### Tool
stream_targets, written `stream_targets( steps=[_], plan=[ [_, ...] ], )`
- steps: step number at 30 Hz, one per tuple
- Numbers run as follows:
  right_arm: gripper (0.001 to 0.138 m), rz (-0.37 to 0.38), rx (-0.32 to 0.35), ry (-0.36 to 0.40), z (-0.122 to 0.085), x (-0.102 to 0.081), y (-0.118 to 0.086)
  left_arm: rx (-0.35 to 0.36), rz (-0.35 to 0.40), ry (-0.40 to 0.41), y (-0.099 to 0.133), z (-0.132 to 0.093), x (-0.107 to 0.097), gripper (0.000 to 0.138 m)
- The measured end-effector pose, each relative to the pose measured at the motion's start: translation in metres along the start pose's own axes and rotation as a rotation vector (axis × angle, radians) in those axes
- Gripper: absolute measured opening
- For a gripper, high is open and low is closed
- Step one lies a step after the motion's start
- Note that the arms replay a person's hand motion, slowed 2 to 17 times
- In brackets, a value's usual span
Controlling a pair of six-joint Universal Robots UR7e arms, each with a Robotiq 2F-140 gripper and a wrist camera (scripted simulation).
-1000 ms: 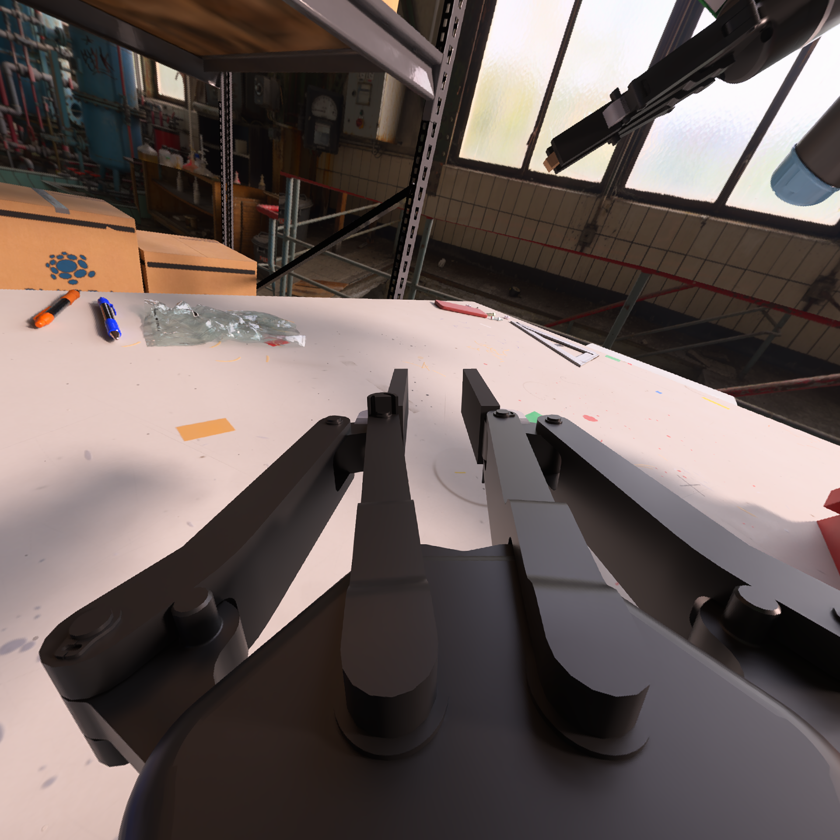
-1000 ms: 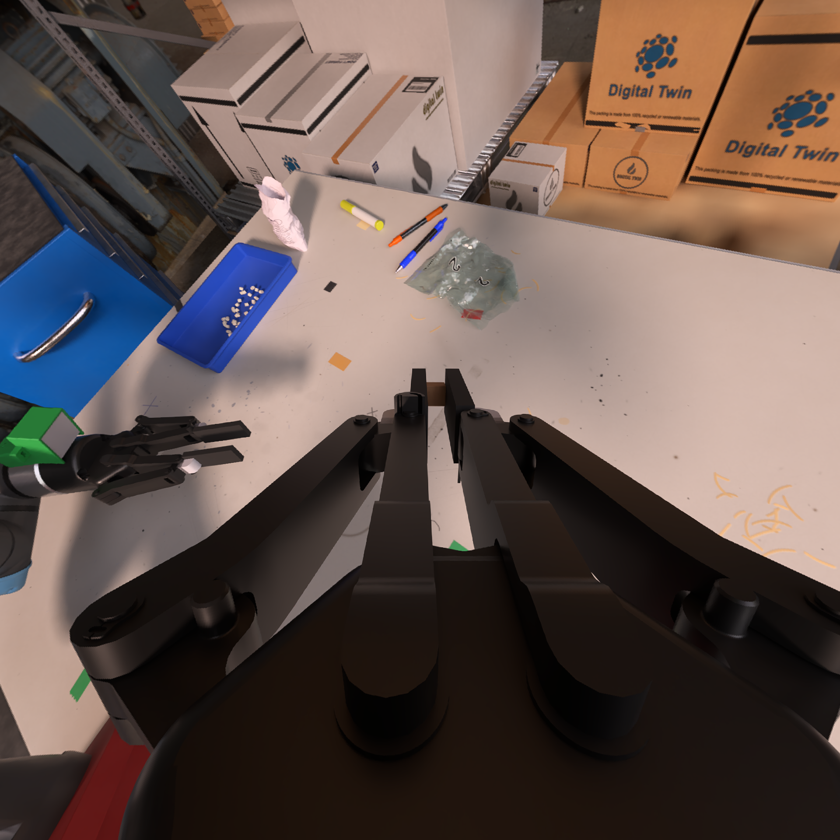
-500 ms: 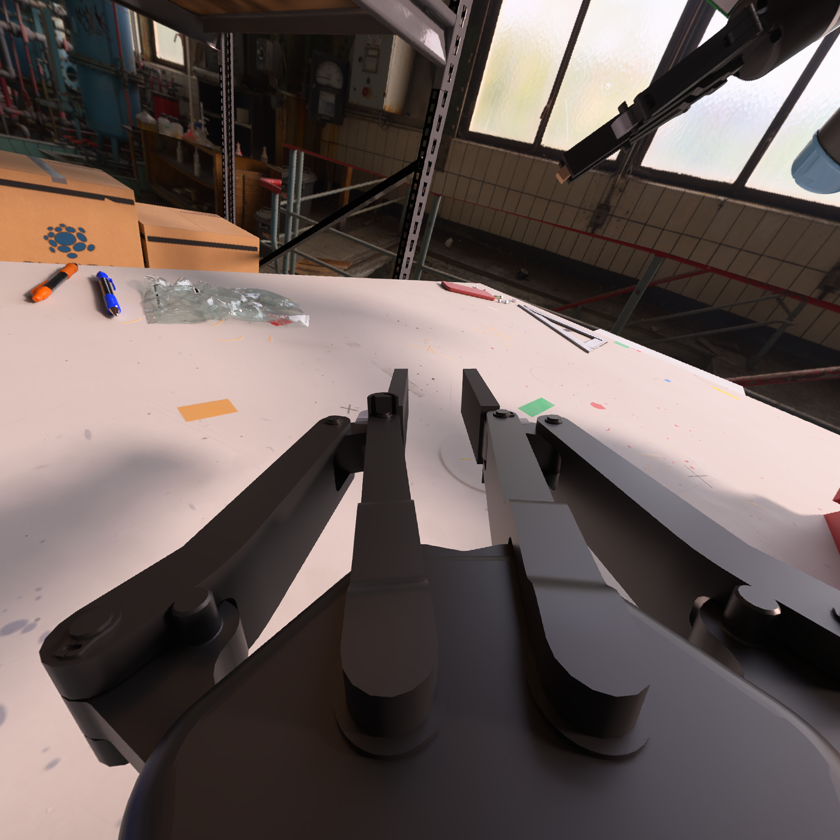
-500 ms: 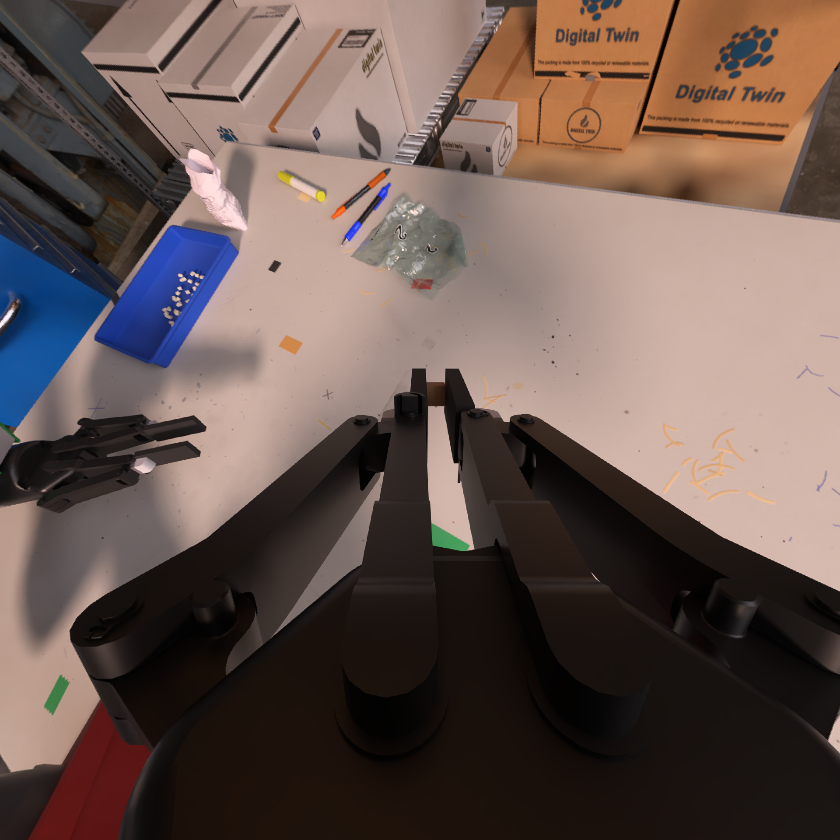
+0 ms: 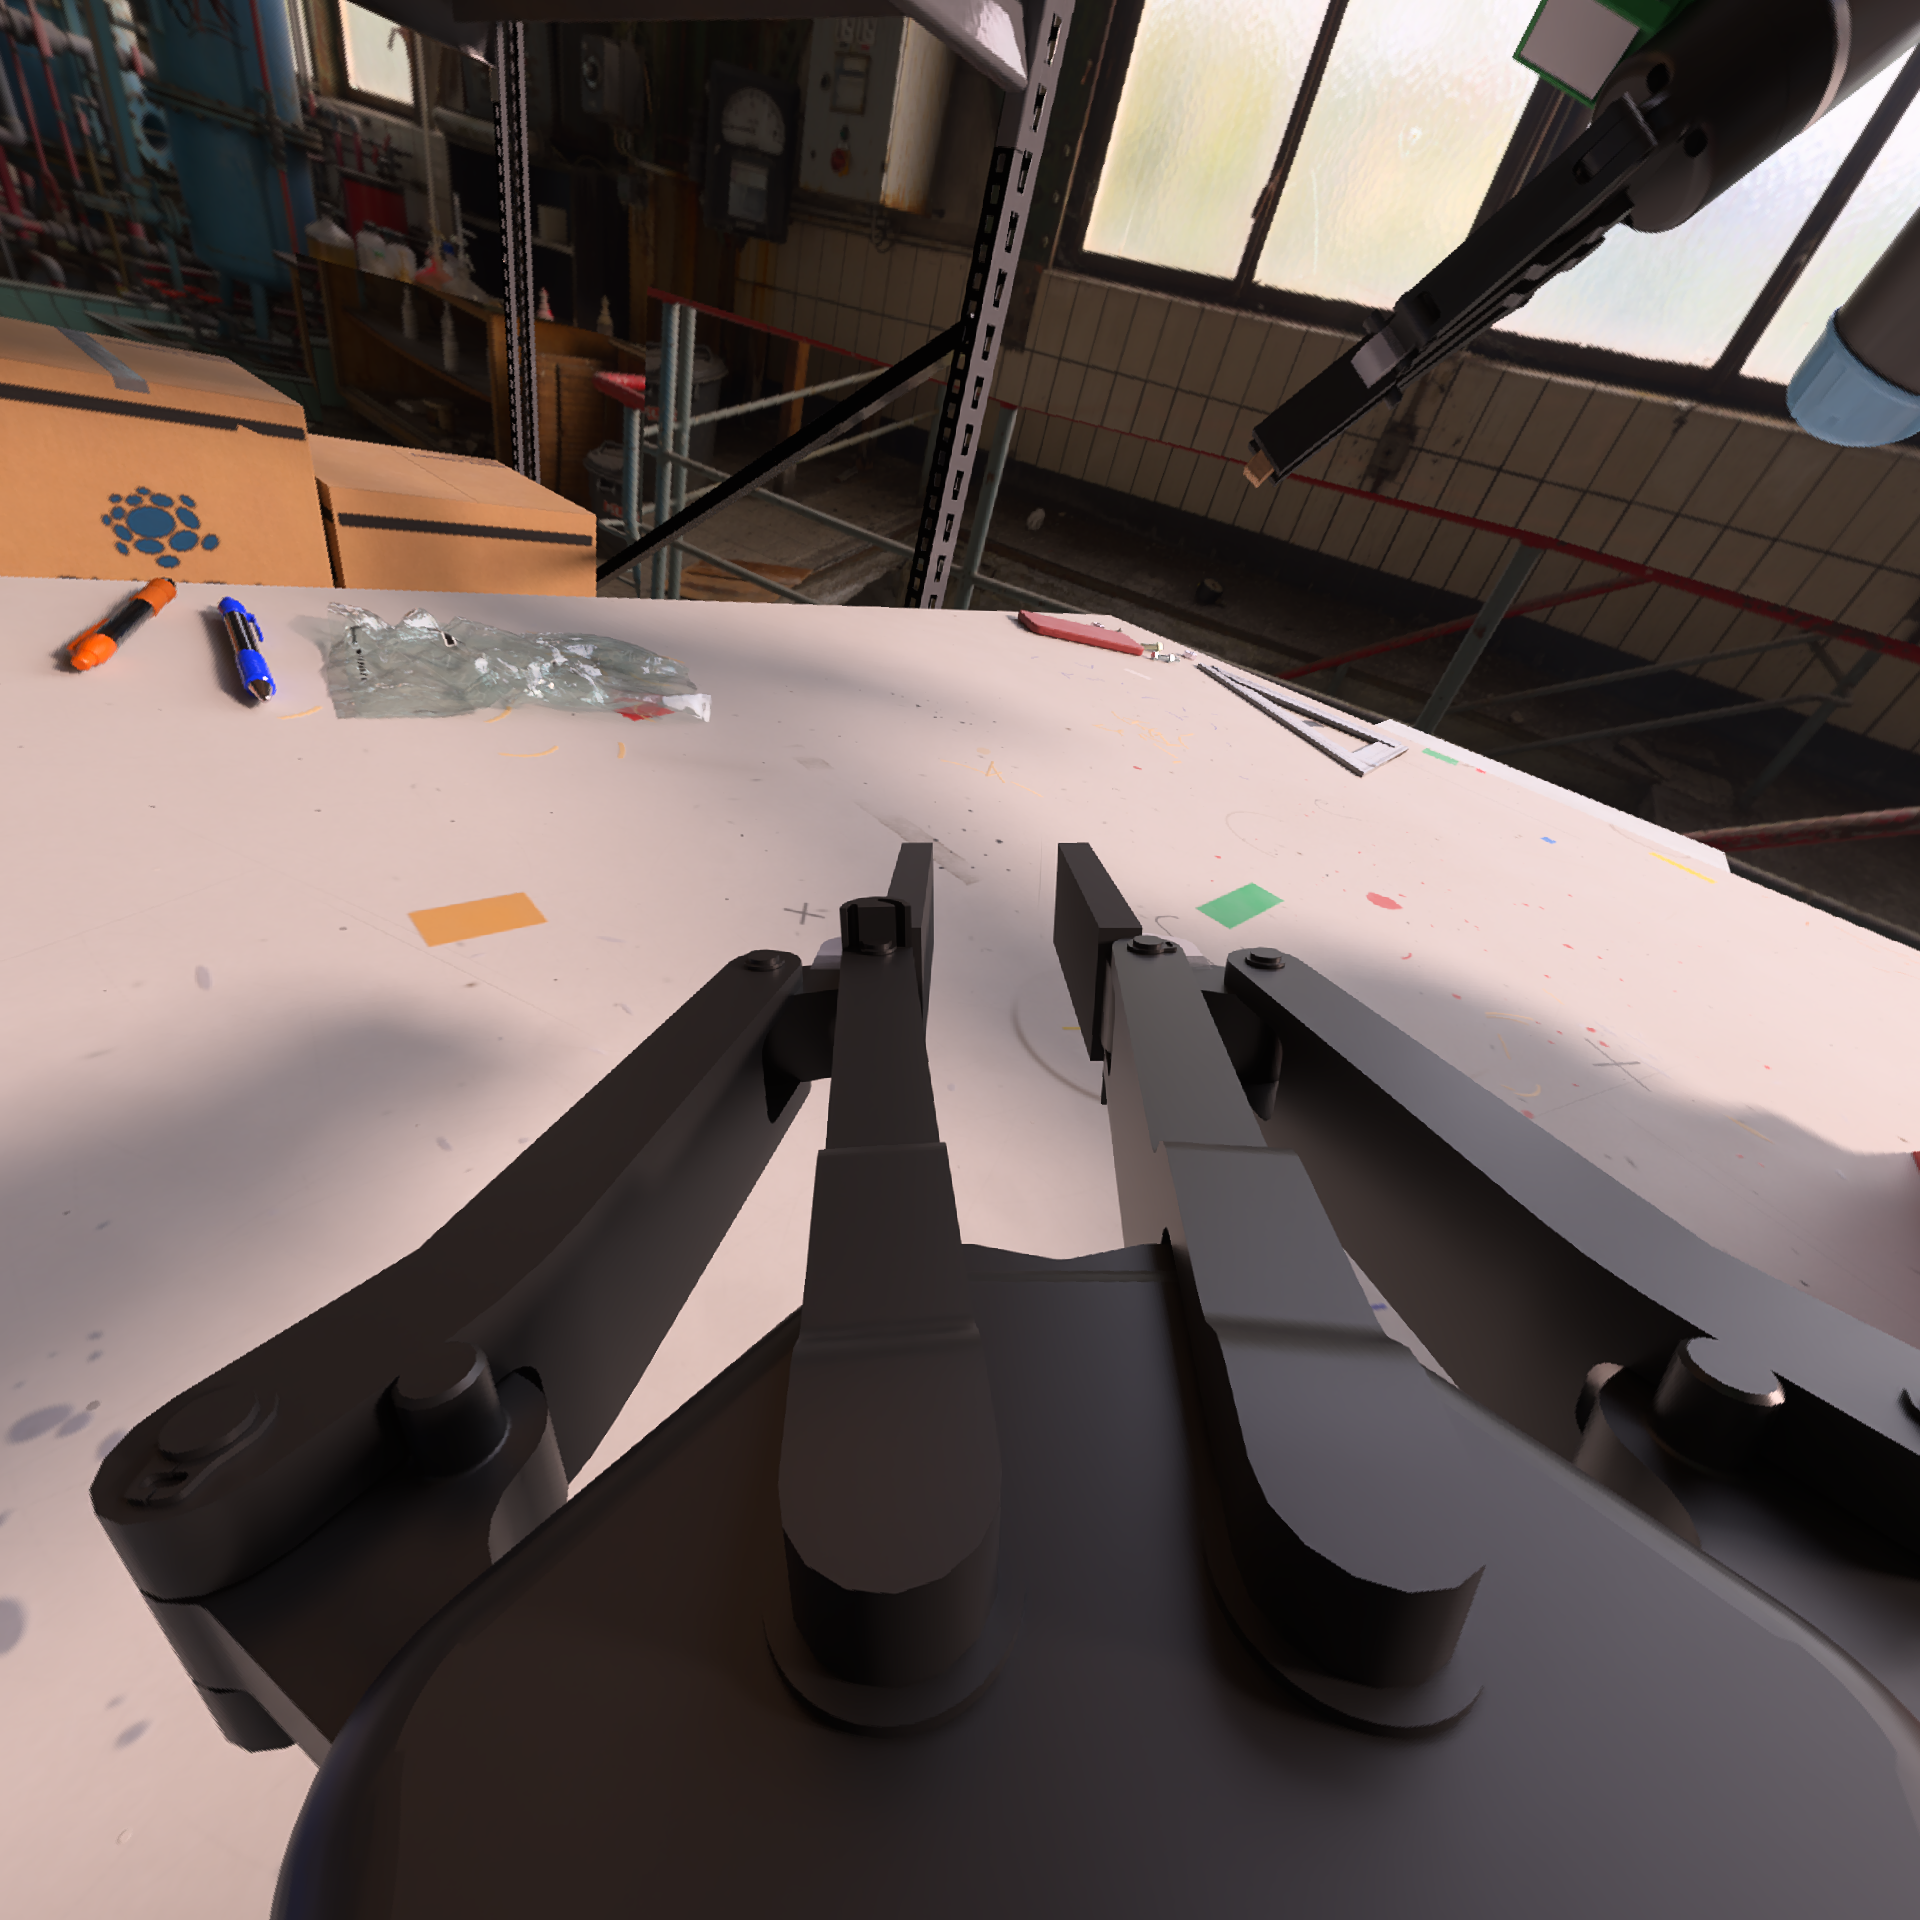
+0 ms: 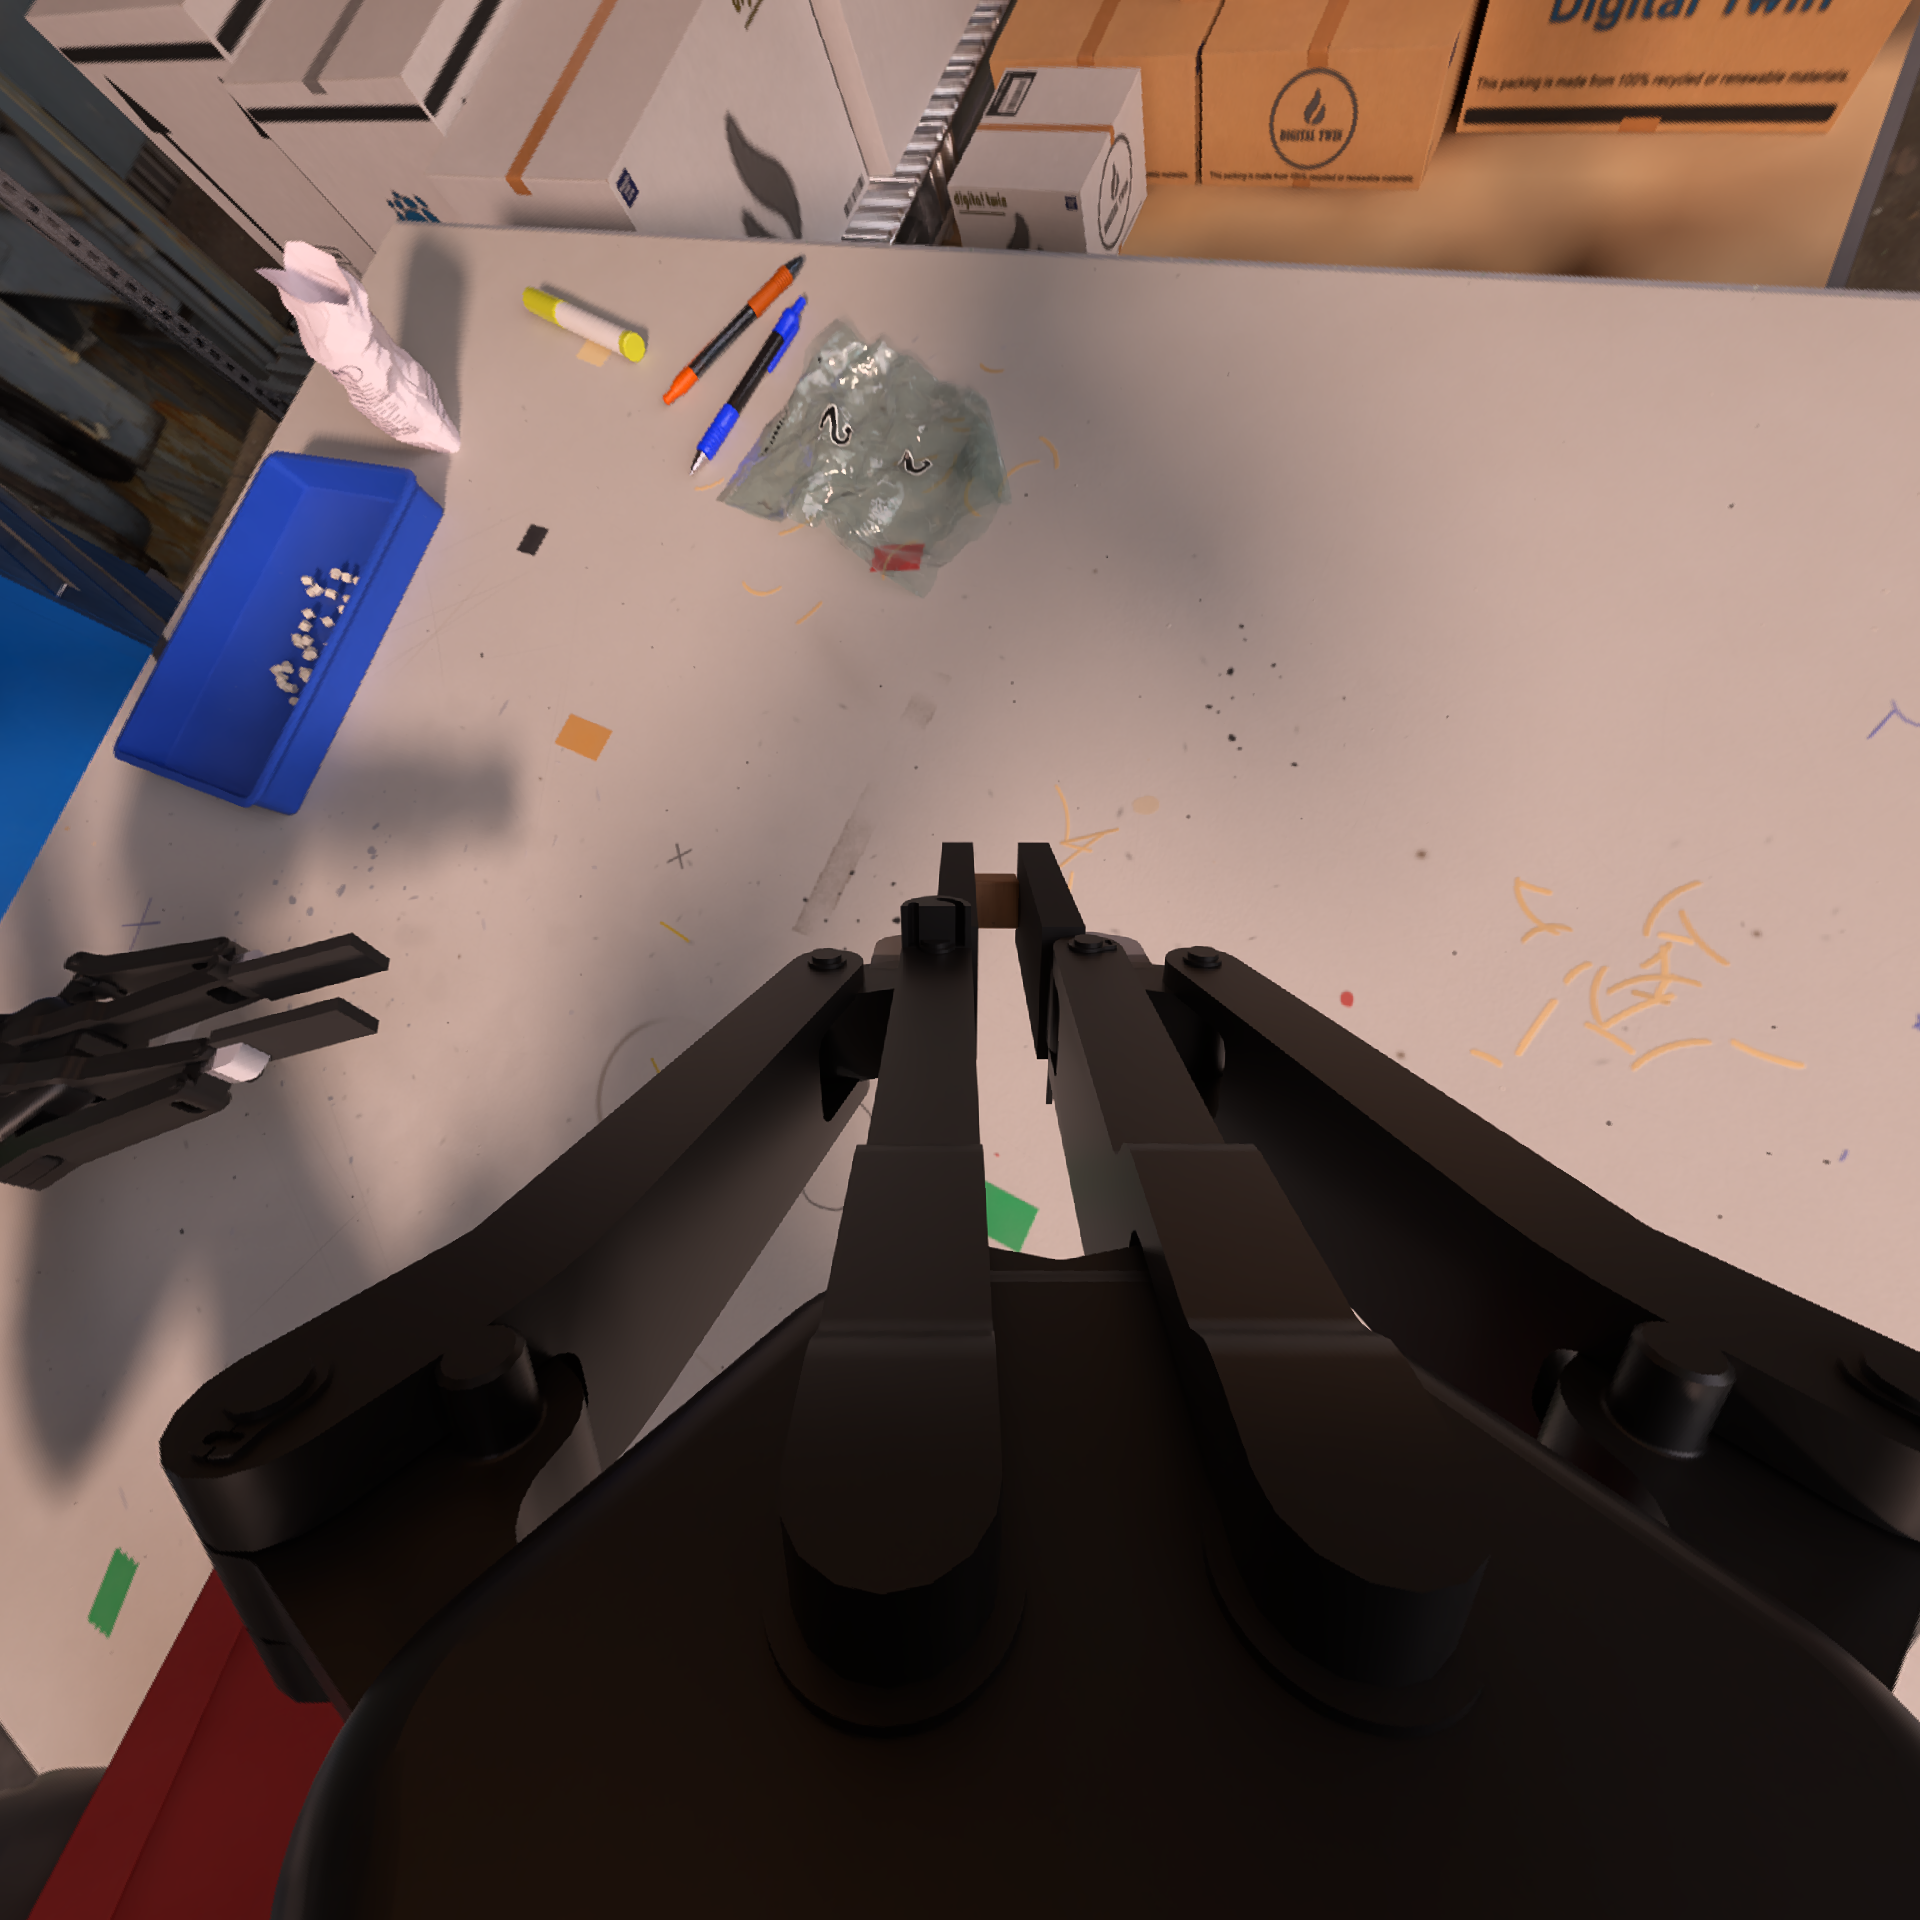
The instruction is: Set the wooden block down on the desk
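Observation:
My right gripper (image 6: 995,862) is shut on a small wooden block (image 6: 995,899) and holds it in the air above the middle of the pale desk (image 6: 1455,520). In the left wrist view this gripper (image 5: 1262,462) hangs high at the upper right, with the block (image 5: 1259,475) at its tip. My left gripper (image 5: 992,862) is open and empty, low over the desk (image 5: 727,810). It also shows in the right wrist view (image 6: 364,987) at the left edge, well apart from the block.
A blue bin (image 6: 270,634) with small parts, crumpled paper (image 6: 364,353), a yellow marker (image 6: 582,324), two pens (image 6: 743,358) and a plastic bag (image 6: 883,468) lie at the far left. Cardboard boxes (image 6: 1309,104) stand behind the desk. A set square (image 5: 1309,717) lies near the far edge.
My right gripper has come down closer to the desk with the block still in it. My left gripper has drawn back a little and stays open.

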State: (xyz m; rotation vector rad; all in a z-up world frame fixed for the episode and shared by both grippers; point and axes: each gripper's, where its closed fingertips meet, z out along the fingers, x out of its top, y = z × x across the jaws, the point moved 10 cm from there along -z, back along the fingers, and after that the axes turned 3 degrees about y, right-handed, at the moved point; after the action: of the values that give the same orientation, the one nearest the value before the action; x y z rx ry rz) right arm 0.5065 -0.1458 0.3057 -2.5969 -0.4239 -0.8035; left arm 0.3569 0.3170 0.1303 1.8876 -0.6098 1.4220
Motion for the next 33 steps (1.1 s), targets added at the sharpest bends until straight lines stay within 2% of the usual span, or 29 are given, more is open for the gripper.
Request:
stream_targets(
  steps=[16,33],
  plan=[
    [0.012,0.032,0.019,-0.074,0.042,-0.016,0.022,0.024,0.024,-0.032,-0.002,0.003,-0.004,0.032],
    [0.012,0.041,0.036,-0.118,0.069,-0.025,0.033,0.054,0.031,-0.071,-0.007,0.006,-0.01,0.032]
  ],
)
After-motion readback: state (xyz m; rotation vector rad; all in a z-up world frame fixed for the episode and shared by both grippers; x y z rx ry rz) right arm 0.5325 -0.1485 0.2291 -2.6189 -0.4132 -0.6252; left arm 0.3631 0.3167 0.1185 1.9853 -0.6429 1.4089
